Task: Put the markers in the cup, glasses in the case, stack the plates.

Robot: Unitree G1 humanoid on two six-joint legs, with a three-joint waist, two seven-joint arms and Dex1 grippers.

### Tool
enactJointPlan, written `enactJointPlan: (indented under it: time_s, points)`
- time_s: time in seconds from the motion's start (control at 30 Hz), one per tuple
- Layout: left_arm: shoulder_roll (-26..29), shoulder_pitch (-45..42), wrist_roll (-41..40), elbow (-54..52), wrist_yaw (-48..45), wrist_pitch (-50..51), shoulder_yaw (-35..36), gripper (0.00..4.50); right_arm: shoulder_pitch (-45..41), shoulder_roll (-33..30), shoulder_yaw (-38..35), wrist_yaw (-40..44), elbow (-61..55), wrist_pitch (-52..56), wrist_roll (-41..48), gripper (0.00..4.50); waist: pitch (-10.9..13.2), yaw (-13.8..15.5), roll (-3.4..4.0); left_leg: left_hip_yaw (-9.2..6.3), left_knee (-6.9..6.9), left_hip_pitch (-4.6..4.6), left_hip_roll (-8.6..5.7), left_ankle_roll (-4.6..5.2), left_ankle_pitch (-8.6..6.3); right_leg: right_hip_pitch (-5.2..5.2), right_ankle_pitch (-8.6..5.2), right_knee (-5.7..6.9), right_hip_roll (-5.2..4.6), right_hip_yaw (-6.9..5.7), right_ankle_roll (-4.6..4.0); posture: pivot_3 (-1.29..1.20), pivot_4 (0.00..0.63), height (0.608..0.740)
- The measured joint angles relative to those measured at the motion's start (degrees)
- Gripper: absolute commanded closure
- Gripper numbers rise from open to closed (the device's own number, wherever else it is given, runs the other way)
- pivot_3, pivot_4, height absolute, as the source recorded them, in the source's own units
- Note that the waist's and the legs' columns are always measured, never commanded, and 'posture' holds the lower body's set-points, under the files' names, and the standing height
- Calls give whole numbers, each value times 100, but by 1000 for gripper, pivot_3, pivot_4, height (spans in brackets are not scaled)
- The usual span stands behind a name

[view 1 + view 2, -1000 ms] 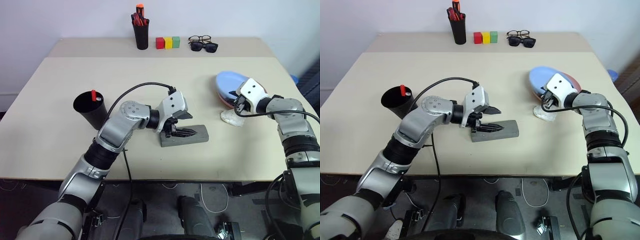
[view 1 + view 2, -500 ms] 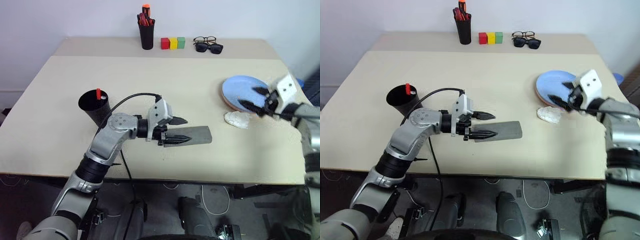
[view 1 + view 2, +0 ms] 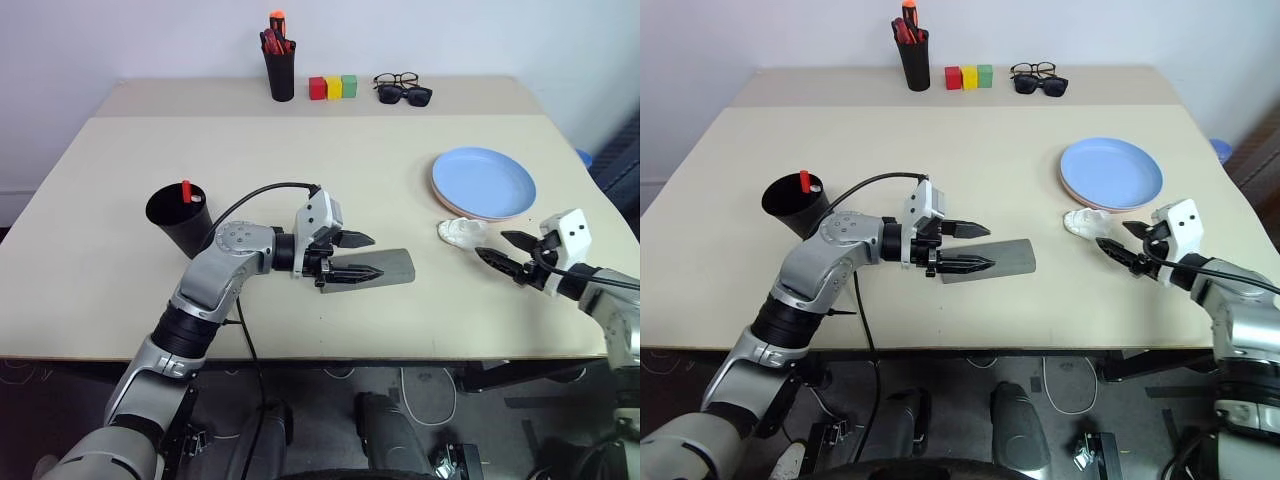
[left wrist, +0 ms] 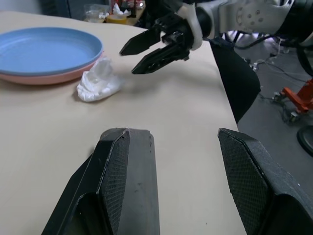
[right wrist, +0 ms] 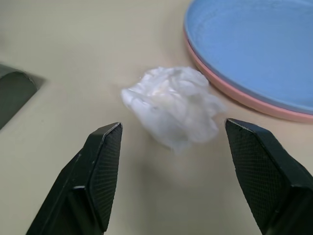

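Observation:
The light blue plate (image 3: 484, 180) lies flat on the salmon pink plate (image 3: 468, 212) at the table's right. My right gripper (image 3: 497, 247) hovers open in front of them, pointing at a crumpled white tissue (image 5: 171, 105). The grey case (image 3: 388, 267) lies shut mid-table. My left gripper (image 3: 375, 255) stands open at the case's left end, its lower finger over the lid, nothing between the fingers. The black cup (image 3: 180, 220) stands at the left with a red-capped marker (image 3: 186, 190) sticking out. The glasses are visible.
At the table's back stand a black pen holder (image 3: 281, 72) with red and orange pens, three coloured blocks (image 3: 334, 86), black-framed spectacles (image 3: 398, 78) and sunglasses (image 3: 406, 95). The tissue (image 3: 460, 233) lies just in front of the plates.
The right gripper let go at the plates, pulled back toward the table's front edge and opened wider. The blue plate, tilted before, now rests flat on the pink one. The left gripper stayed put.

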Motion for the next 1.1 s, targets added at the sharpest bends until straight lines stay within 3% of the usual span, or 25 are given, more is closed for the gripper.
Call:
enactJointPlan:
  time_s: [0.23, 0.33, 0.5, 0.7, 0.87, 1.0, 1.1]
  points:
    - [89, -40, -7, -19, 86, 87, 19, 1571, -773, 281, 420, -82, 1210, -594, -343, 1117, 0, 6, 1, -1, -3, -1, -1, 0, 0, 0, -1, -3, 0, 0, 2, 0, 150, 740]
    - [117, -37, -8, -65, 138, 128, 38, 1571, -1080, 312, 540, -223, 1809, -921, -570, 1913, 0, 4, 0, -2, -5, -2, -1, 0, 0, -1, 0, -4, 0, 0, 2, 0, 150, 740]
    - [138, -25, -13, -210, 232, 168, 85, 1571, -1340, 353, 647, -274, 2364, -1404, -793, 4386, 0, 3, 0, -2, -4, -1, -1, 0, 0, 2, 0, -5, 0, 0, 3, 0, 150, 740]
    - [149, 82, -15, -241, 343, 232, 87, 1571, -1313, 352, 644, -335, 2378, -1566, -827, 4486, 0, 3, 0, -3, -4, -1, -1, 0, 0, 2, 0, -5, 0, 0, 3, 0, 150, 740]
    - [124, 84, -34, -252, 371, 232, 89, 1571, -1080, 352, 380, -8, 1536, -1287, -284, 4486, 1, -8, 1, -3, -5, -1, -2, 0, 0, 0, 1, -5, -1, 0, 5, 0, 150, 740]
    - [86, 86, -35, -253, 397, 230, 86, 1571, -1494, 330, 247, 170, 1396, -1177, -11, 4486, 1, -27, 2, -3, -3, 2, -1, 0, 0, 0, 1, 0, 0, 0, 3, 0, 150, 740]
    - [72, 94, -35, -263, 449, 230, 89, 1571, -2158, 305, 272, 127, 1962, -1411, -145, 4486, 1, -23, 2, -2, -3, 1, -1, 0, 0, 0, 1, -2, 0, 0, 3, 0, 150, 740]
